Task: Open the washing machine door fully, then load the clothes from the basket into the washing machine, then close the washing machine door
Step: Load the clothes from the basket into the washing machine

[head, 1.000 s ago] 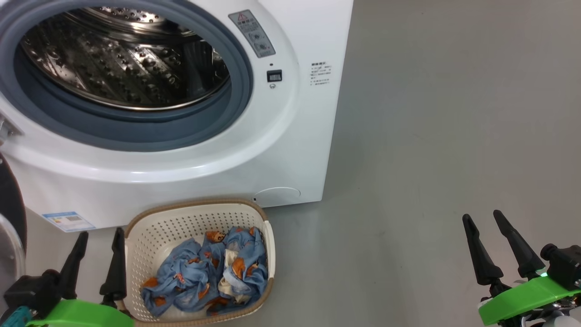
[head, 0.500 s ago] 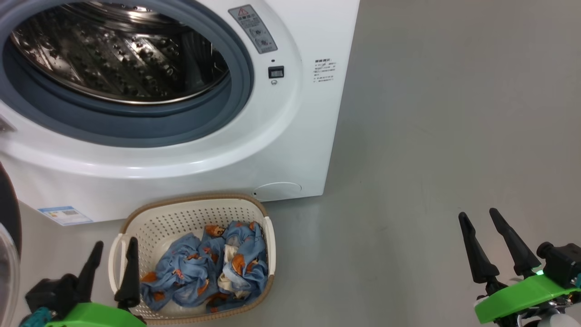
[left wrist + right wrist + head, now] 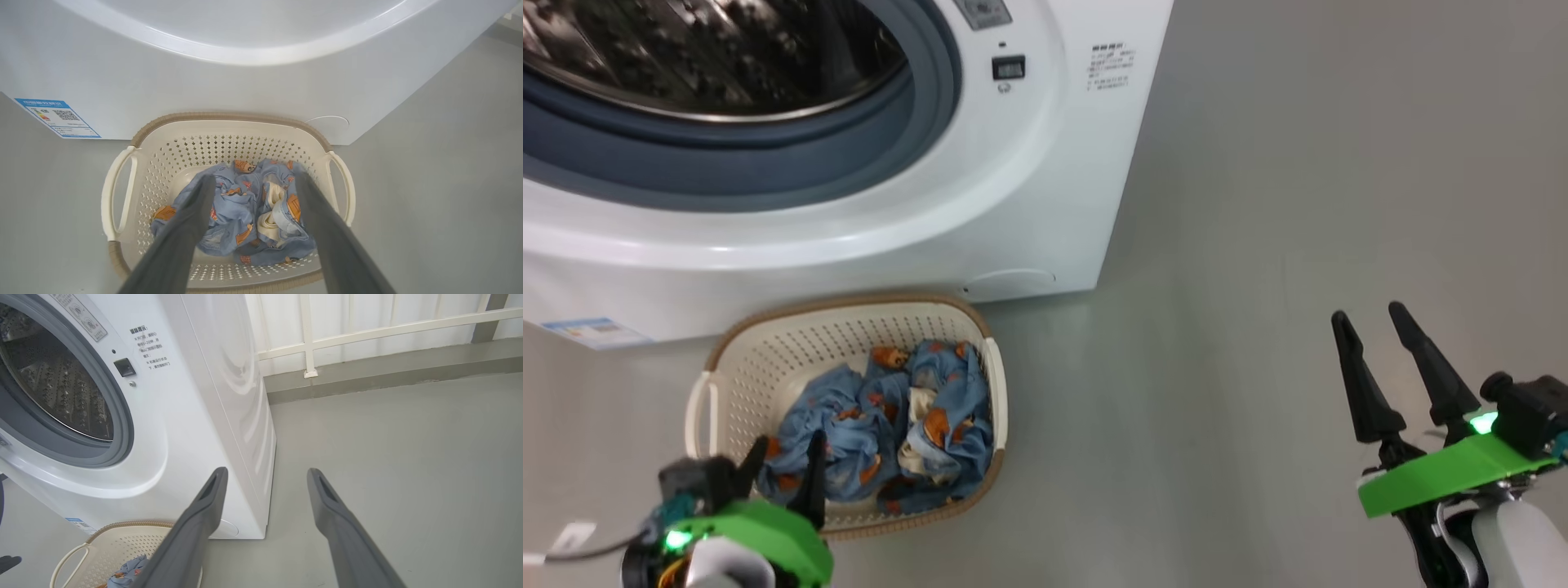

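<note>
The white washing machine (image 3: pixel 1029 188) fills the upper left, its steel drum (image 3: pixel 711 57) uncovered; its door is out of view. On the floor in front stands the cream basket (image 3: pixel 731 359), holding the blue clothes (image 3: pixel 882 416) with orange figures. My left gripper (image 3: pixel 788 447) hovers open over the basket's near left corner, fingers pointing at the clothes and apart from them. In the left wrist view that gripper (image 3: pixel 254 179) frames the clothes (image 3: pixel 241 208) inside the basket (image 3: pixel 229 118). My right gripper (image 3: pixel 1369 314) stands open and holds nothing over bare floor at the right, also open in its own view (image 3: pixel 266 473).
A blue label sticker (image 3: pixel 57 118) marks the machine's lower left front. Grey floor (image 3: pixel 1258 204) stretches to the right of the machine and basket. A white railing (image 3: pixel 367 332) and a low kerb run behind the machine in the right wrist view.
The head camera has tilted down, shifting the whole picture up. My left gripper has swung right, from beside the basket's left end to over its near left corner. Both grippers stay open.
</note>
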`<state>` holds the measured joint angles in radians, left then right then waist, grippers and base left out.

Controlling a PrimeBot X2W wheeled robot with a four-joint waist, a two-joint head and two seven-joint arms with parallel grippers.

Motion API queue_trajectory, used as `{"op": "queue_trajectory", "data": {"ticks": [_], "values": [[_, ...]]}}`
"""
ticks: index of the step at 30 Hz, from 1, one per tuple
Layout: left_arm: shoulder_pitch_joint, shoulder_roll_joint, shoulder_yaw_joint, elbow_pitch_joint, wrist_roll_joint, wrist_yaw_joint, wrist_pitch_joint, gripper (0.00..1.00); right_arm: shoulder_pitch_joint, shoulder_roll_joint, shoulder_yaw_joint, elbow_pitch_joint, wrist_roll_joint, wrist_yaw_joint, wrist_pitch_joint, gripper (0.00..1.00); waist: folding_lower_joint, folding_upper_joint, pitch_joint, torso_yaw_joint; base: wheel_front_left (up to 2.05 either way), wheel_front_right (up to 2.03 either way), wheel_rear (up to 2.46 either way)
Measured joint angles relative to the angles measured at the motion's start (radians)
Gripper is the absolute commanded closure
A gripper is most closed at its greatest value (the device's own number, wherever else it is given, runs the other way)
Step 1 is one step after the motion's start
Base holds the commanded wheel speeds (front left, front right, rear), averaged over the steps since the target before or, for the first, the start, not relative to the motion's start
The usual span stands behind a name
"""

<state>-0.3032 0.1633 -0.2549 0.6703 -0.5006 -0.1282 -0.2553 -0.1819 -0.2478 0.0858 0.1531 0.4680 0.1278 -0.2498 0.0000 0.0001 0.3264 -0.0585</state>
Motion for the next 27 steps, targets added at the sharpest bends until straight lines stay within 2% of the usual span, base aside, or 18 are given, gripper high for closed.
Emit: {"op": "queue_trajectory", "data": {"ticks": [14,27], "values": [[-0.364,0.008,-0.217,0.380,-0.107,0.000,0.001,0.00,-0.131,0.007,0.004,-0.033,-0.024,0.000,0.000,0.00,0.0001,0.0000,0.209,-0.019,0.00,0.00,0.00],[-0.549,0.030,-0.336,0.512,-0.224,-0.001,0.077,0.00,-0.216,0.009,0.015,-0.057,-0.028,0.000,0.000,0.00,0.0000,0.0000,0.388,-0.038,0.00,0.00,0.00]]}}
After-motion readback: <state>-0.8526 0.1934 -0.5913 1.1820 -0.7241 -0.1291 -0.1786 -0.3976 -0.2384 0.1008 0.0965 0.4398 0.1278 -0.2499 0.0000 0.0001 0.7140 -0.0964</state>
